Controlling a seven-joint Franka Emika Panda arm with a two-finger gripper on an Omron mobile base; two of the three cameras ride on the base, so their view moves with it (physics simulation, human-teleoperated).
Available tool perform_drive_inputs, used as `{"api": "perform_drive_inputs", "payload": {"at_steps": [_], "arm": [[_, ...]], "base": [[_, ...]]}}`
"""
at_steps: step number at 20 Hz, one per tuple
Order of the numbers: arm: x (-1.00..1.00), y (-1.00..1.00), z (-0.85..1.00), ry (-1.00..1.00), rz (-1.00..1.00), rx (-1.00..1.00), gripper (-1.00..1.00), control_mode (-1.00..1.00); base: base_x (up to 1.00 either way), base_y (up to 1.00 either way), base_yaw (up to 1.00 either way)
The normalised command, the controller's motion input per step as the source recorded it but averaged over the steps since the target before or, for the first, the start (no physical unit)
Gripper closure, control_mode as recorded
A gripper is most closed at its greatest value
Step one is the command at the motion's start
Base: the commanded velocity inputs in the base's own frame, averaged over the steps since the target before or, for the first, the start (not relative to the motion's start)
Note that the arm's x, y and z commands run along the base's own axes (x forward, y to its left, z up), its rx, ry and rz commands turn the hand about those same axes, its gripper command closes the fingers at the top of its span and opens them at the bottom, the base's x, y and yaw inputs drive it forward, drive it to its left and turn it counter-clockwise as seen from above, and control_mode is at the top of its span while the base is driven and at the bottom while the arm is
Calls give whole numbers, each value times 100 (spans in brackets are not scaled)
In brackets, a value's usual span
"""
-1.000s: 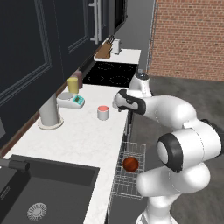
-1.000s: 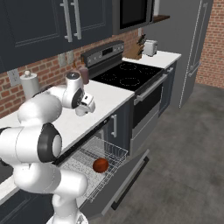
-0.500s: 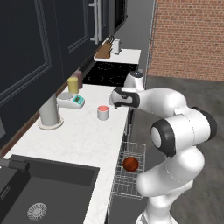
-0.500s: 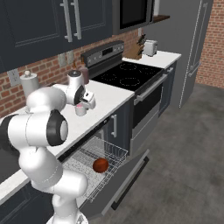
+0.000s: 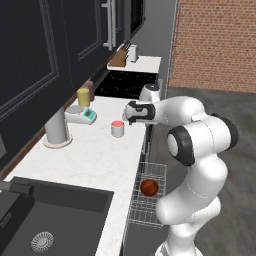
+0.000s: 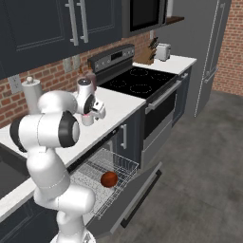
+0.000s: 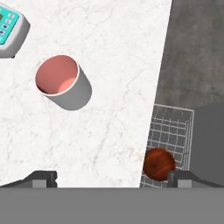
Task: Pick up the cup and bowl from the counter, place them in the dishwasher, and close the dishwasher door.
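Observation:
The cup (image 5: 117,128), pale grey with a salmon-red inside, stands upright on the white counter (image 5: 95,155). In the hand view the cup (image 7: 61,83) is at the upper left, on the counter (image 7: 113,61). My gripper (image 5: 129,114) hovers above the counter just right of the cup, open and holding nothing; its fingertips (image 7: 41,177) stand wide apart. The reddish-brown bowl (image 5: 149,187) lies in the pulled-out wire rack (image 5: 145,212) of the dishwasher, also seen as bowl (image 6: 109,179) and bowl (image 7: 159,163). The dishwasher door (image 6: 140,190) hangs open below the rack.
A scale with a teal face (image 5: 82,114), a yellow cylinder (image 5: 83,96) and a tall grey cylinder on a round base (image 5: 56,131) stand behind the cup. The black sink (image 5: 45,220) is at the near left, the stove (image 6: 137,80) further along.
My hand has swung left from over the counter's front edge toward the cup, jaws still open. The cup and the bowl have not moved.

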Motion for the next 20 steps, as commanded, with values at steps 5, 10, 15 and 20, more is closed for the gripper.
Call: {"api": "perform_drive_inputs", "payload": {"at_steps": [5, 10, 15, 20], "arm": [[29, 4, -17, 0, 0, 0, -100, -100], [30, 7, -12, 0, 0, 0, -100, -100], [32, 7, -12, 0, 0, 0, -100, -100], [34, 7, -13, 1, 0, 0, -100, -100]], "base": [[0, 0, 0], [0, 0, 0], [0, 0, 0], [0, 0, 0]]}}
